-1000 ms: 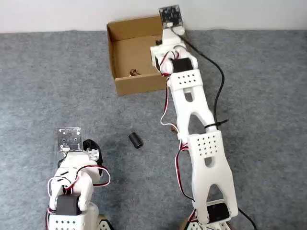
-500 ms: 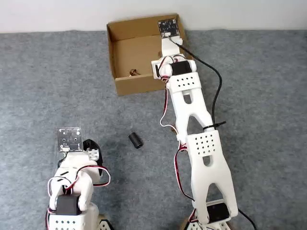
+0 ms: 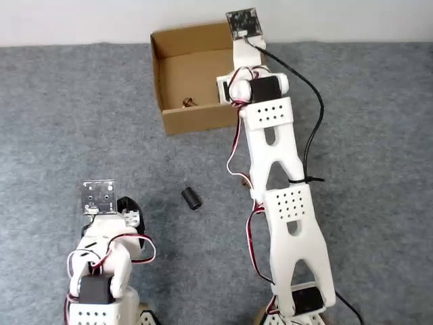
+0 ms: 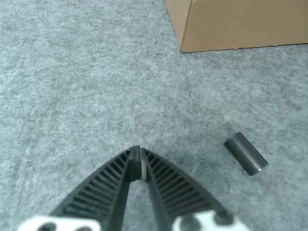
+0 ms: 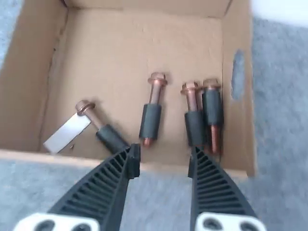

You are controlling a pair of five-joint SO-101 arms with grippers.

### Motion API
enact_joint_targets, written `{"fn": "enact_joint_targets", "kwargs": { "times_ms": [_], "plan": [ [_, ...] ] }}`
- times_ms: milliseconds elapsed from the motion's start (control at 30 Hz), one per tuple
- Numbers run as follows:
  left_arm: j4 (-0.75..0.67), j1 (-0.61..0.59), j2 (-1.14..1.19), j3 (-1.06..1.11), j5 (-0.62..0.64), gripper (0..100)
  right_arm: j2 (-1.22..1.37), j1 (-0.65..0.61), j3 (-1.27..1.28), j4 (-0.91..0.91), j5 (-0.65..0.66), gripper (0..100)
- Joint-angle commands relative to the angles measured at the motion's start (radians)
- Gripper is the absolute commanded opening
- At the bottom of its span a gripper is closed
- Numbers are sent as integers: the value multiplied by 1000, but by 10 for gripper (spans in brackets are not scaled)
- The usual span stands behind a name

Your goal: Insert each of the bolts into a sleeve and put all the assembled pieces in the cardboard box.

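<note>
Right pincer (image 5: 163, 155) hangs just over the near wall of the cardboard box (image 5: 29, 72), which sits at the far side of the grey counter (image 3: 67, 122). Its jaws are only partly open, with nothing between them. Four assembled pieces lie on the box floor, copper bolts pushed through dark sleeves, all toward the near wall. The leftmost piece (image 5: 102, 129) lies at a slant next to a pale flat strip (image 5: 67, 134). The middle piece (image 5: 152, 115) points roughly near-to-far. The last two pieces (image 5: 194, 122) are side by side, touching, close to the box's right wall.

One lone sleeve (image 3: 192, 198) is out on the counter, well nearer than the box and between the two arms, lying on its side with no bolt in it. The left pincer (image 4: 139, 158) is at the near left, jaws pinched together on nothing, tip low over the counter and the sleeve off to its right.
</note>
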Motion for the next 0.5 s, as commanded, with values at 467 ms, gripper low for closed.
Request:
{"fn": "enact_joint_targets", "kwargs": {
  "times_ms": [467],
  "plan": [
    [-14, -51, -2, -5, 2, 5, -289, -147, 46, 268, -66, 154]
  ]
}}
